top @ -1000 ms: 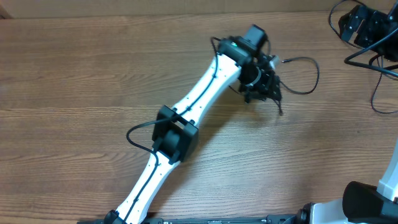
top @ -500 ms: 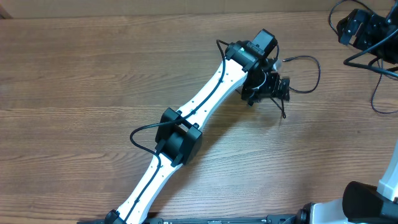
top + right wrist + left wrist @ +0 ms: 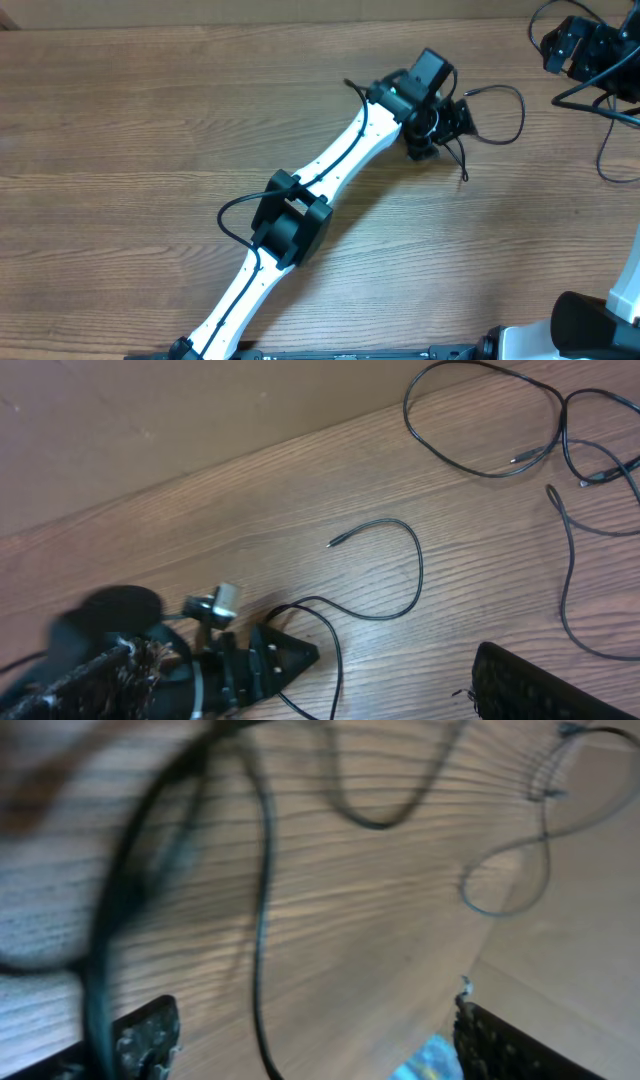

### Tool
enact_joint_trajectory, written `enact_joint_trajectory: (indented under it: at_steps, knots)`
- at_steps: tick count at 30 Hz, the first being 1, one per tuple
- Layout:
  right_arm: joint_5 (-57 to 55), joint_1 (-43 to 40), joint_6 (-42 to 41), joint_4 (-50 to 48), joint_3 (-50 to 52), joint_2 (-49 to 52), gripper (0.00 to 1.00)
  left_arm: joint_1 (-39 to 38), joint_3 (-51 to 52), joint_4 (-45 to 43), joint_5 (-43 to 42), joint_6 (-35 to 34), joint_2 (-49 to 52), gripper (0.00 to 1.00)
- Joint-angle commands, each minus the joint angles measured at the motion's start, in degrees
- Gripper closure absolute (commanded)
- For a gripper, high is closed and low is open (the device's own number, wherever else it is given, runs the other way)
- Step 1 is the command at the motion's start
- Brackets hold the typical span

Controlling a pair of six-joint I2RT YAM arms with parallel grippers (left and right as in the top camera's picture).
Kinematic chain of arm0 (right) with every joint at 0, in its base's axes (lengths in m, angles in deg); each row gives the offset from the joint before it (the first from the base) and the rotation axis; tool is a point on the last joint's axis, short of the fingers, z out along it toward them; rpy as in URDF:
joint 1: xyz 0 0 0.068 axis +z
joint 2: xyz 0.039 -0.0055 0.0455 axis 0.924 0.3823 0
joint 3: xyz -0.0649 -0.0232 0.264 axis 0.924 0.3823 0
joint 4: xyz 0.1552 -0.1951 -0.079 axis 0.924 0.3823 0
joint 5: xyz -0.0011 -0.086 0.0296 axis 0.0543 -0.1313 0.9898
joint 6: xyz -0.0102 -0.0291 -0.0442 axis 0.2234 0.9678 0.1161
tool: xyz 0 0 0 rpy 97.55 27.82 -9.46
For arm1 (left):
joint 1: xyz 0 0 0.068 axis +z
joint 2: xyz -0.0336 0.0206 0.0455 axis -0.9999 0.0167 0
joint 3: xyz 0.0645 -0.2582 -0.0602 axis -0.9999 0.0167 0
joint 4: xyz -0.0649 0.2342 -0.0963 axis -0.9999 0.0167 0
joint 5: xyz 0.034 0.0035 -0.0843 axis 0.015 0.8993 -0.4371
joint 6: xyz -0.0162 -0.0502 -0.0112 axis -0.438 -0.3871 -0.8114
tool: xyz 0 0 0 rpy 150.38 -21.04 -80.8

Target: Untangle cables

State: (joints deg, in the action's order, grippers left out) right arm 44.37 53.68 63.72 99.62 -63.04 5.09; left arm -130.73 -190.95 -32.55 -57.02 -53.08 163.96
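While the left tool (image 3: 455, 122) sits over mid-surface (image 3: 150, 120), one of the cables (image 3: 520, 108) loops out from its right side.
Its fingers (image 3: 150, 1035) stand wide apart; a blurred strand runs between them, grip unconfirmed. At far right, the right tool (image 3: 315, 670) is spread open and empty, with more cables lying near it.

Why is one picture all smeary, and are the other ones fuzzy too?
Left wrist view: badly blurred, with the cables close to the lens showing as soft dark streaks. Overhead view: sharp, with the table's wood grain clear. Right wrist view: mostly crisp, fuzzy only in the bottom left corner.
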Motion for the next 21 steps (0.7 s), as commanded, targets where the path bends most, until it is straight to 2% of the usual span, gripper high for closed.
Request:
enact_joint_trajectory:
  at_steps: [1, 2, 5, 8, 11, 16, 21]
  knots:
    - [0.3, -0.1, 0.5, 0.2, 0.0, -0.2, 0.0, -1.0, 6.4, -3.6, -0.3, -4.8, 0.8, 0.54]
    - [0.3, -0.1, 0.5, 0.5, 0.0, -0.2, 0.0, -1.0, 8.1, -5.1, -1.1, -4.8, 0.8, 0.96]
    - [0.3, -0.1, 0.5, 1.1, 0.0, -0.2, 0.0, -0.2, 10.2, -7.5, -4.9, -3.0, 0.8, 0.96]
    - [0.3, -0.1, 0.5, 1.2, 0.0, -0.2, 0.0, 2.0, 8.8, -11.7, -13.5, 3.4, -0.3, 0.96]
    - [0.4, -0.1, 1.8, 1.2, 0.3, -0.1, 0.0, 4.5, 5.6, -11.4, -17.8, 10.5, -3.8, 0.96]
    - [4.6, 0.7, 5.5, 1.7, 0.3, 0.2, 0.08, 9.3, 2.4, -11.4, -28.7, 21.4, -12.7, 0.96]
    - [10.6, 1.9, 6.5, 1.7, 0.3, 0.3, 0.13, 13.9, 2.3, -11.5, -34.7, 24.3, -19.9, 0.96]
